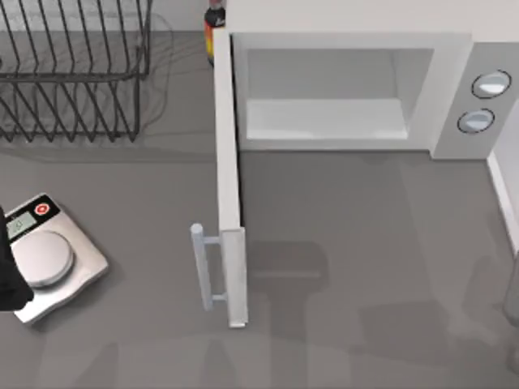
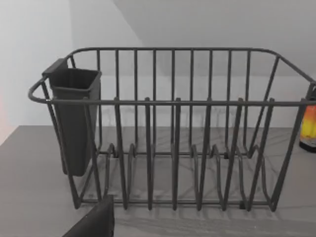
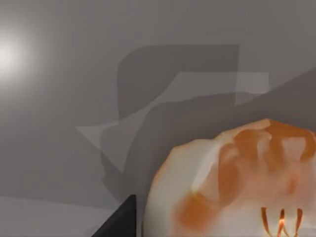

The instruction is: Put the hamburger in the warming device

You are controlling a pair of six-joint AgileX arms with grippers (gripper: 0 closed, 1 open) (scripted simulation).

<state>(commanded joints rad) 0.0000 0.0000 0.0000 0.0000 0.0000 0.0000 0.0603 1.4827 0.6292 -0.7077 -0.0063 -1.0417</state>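
Observation:
The hamburger (image 3: 232,187), a pale bun with orange patches, is held up off the grey table in my right gripper, very close to the right wrist camera. A dark part of my right gripper (image 3: 118,222) shows just beside it. The warming device (image 1: 450,97) is the white microwave at the back right of the top view. Its door (image 1: 229,162) stands swung wide open toward the front, bar handle (image 1: 201,267) on the left, and the cavity (image 1: 324,117) is bare. My left arm (image 1: 6,275) is parked at the left edge.
A dark wire dish rack (image 1: 73,73) with a cutlery cup (image 2: 74,118) stands at the back left. A silver kitchen scale (image 1: 49,259) lies beside my left arm. A bottle (image 1: 213,28) stands behind the door's hinge. Two grey knobs (image 1: 491,83) sit on the microwave's right.

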